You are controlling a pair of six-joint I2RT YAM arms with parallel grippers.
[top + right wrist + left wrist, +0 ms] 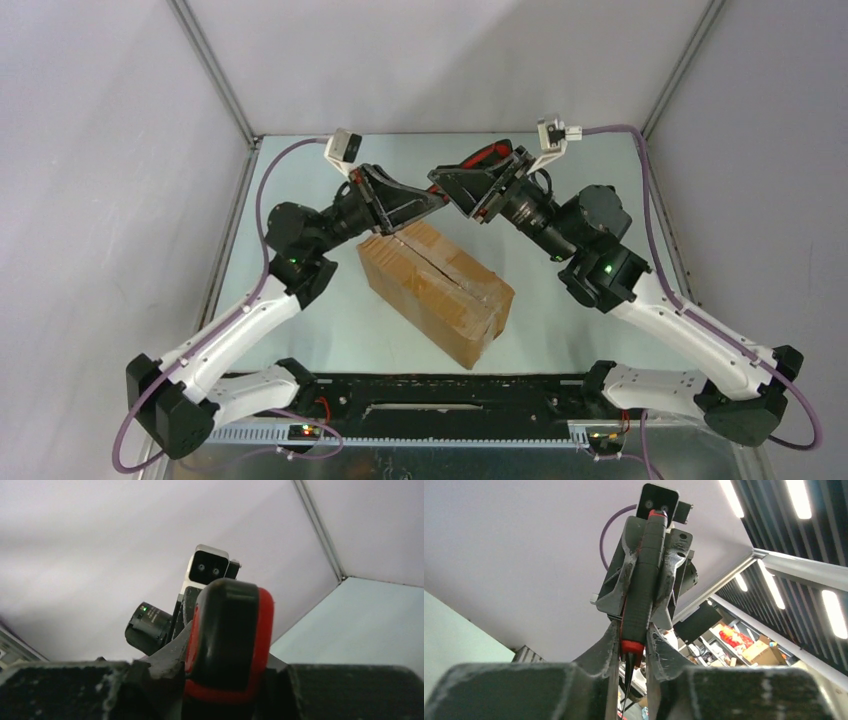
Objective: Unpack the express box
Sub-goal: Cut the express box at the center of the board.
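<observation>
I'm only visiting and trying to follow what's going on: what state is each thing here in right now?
express box: closed, top flaps down, resting on the table.
utility knife: held up off the table, gripped by both arms at once.
left fingers: shut on the knife's red front end.
right fingers: shut on the knife's handle.

Pale grey walls (100, 150), light green tabletop (545, 330), metal corner posts (212, 70), ceiling strip lights (835, 614)

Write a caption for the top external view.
Left gripper and right gripper hold a utility knife near the express box.
</observation>
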